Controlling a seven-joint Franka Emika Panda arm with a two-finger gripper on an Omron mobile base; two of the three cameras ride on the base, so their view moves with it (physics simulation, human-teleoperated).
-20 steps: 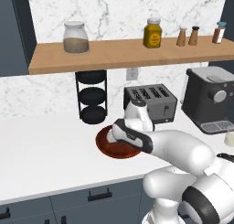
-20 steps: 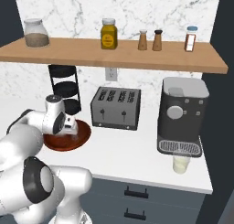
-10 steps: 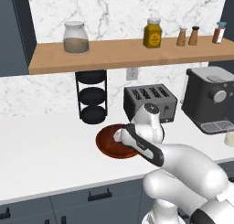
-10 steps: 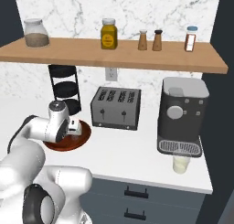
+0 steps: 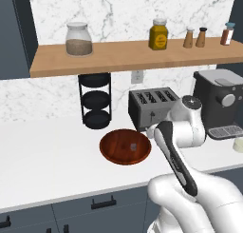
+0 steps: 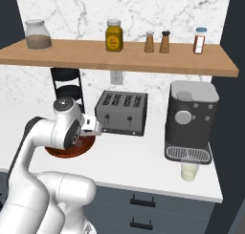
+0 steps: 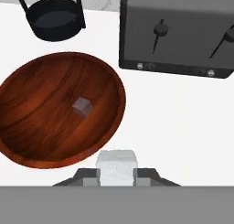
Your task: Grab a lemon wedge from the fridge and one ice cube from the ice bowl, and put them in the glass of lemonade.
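Observation:
My gripper (image 7: 116, 173) is shut on a pale ice cube (image 7: 116, 165), held just above the counter past the near-right rim of the ice bowl (image 7: 41, 95). A second small grey cube (image 7: 82, 106) lies in the middle of that reddish-brown bowl (image 5: 114, 149), where it also shows as a speck (image 5: 133, 145). My hand (image 6: 91, 125) hangs between the bowl (image 6: 83, 147) and the toaster. The glass of lemonade (image 6: 190, 171) stands in front of the coffee machine's drip tray, far to the right (image 5: 238, 144). The fridge and the lemon wedge are out of view.
A grey toaster (image 5: 154, 106) stands right behind my hand. The black coffee machine (image 6: 191, 118) is to its right. A black three-tier rack (image 5: 96, 101) stands behind the bowl. A wooden shelf (image 5: 123, 53) with jars and shakers runs overhead.
My arm has swung right, from over the middle of the bowl to its right rim near the toaster, with the cube still between the fingers.

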